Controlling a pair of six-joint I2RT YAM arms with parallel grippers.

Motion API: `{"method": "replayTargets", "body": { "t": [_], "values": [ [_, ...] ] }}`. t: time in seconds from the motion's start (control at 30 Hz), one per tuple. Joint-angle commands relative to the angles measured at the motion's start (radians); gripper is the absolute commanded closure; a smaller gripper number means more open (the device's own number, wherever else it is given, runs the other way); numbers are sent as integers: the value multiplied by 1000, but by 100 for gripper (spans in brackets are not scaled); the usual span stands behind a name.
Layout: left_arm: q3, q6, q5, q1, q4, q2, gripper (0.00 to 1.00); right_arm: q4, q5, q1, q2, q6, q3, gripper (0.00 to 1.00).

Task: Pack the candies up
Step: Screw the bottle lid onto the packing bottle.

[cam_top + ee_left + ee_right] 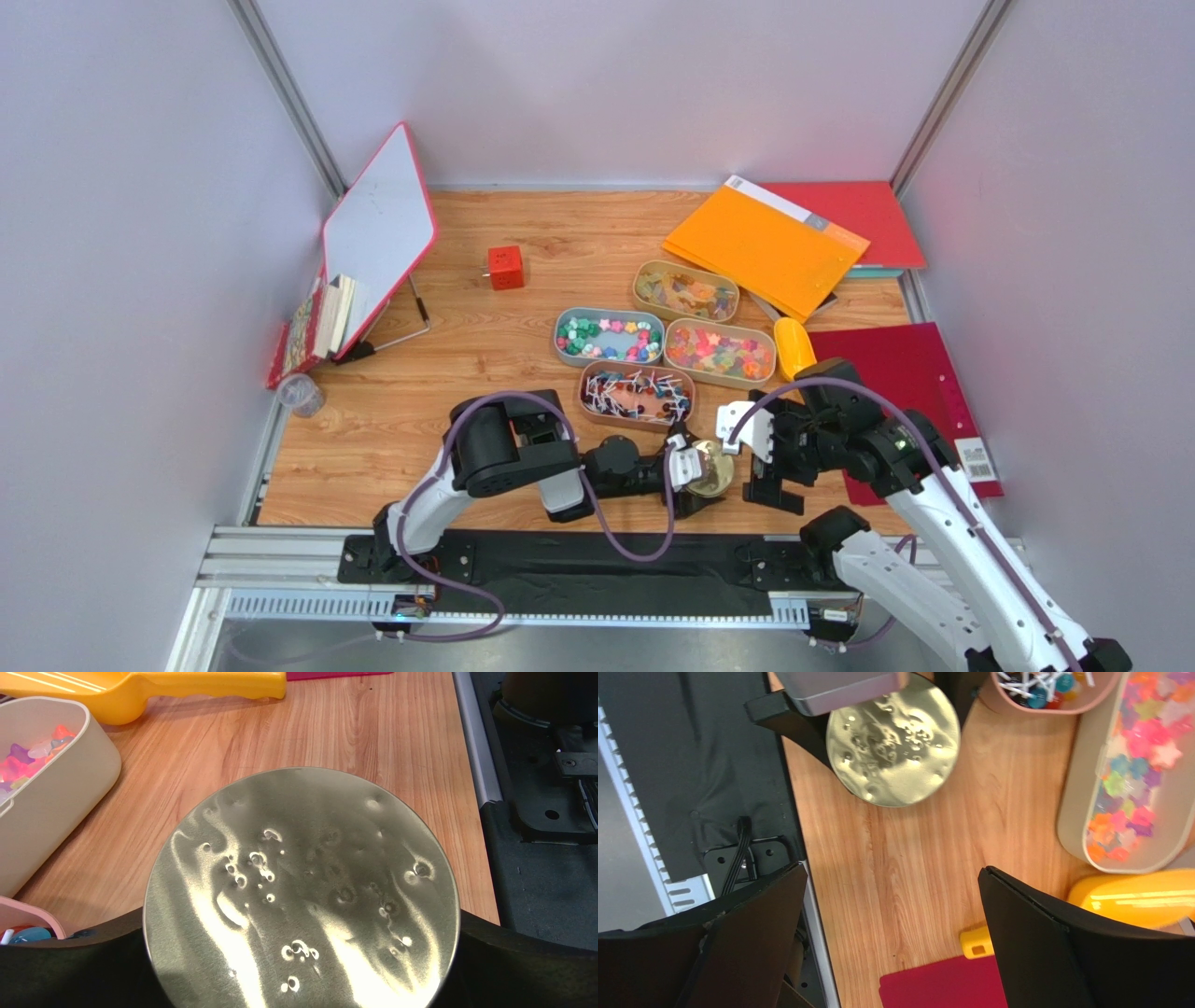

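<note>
Room: grey walls (140, 210) box me in on the left, far and right sides, so both arms can only work in from the near edge.
Desk (463, 406): pale wood grain, flat and matte. The near right part, where both arms meet, holds a gold-topped can.
Board (379, 231): propped tilted at the far left, well apart from the work.
Folders: an orange one (765, 245) and red ones (919, 371) lie along the right side. I judge them pushed aside.
Left arm (505, 448): it reaches right along the near edge, and the left jaws are clenched round the can, one finger on each side. I take it I am holding the can steady.
Right arm (898, 462): the right jaws are released, spread wide over bare wood between can and scoop, free for the next pick.
Trays (581, 359): four oval ones clustered at mid desk, touching or nearly so, which keeps every sort within one reach.
Scoop (794, 346): yellow, lying just right of the trays on the right arm's side.
Can (302, 896): round, its top gold and dimpled, just near of the trays. I cannot tell whether it is lifted or resting.
Cube (505, 266): red, alone on the far side.
Candies (609, 336): all in the trays, sorted by kind, none packed yet as far as I can see.
</note>
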Motion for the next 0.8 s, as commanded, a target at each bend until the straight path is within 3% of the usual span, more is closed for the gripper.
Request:
{"method": "replayTargets", "body": {
  "t": [0.0, 0.17, 0.27, 0.43, 0.77],
  "values": [
    [-44, 79, -59, 2, -238, 80, 20, 36, -126, -3, 70, -138, -40, 0],
    [-51, 82, -68, 2, -244, 79, 27, 128, -143, -3, 182, -198, -22, 0],
    [-57, 75, -74, 3, -258, 66, 22, 132, -148, -3, 242, -207, 3, 0],
    [-93, 95, -114, 5, -247, 19, 1, 149, -169, -4, 242, -198, 1, 0],
    [-192, 122, -108, 3, -201, -90, 0, 148, -163, -1, 217, -157, 6, 0]
  ]
}}
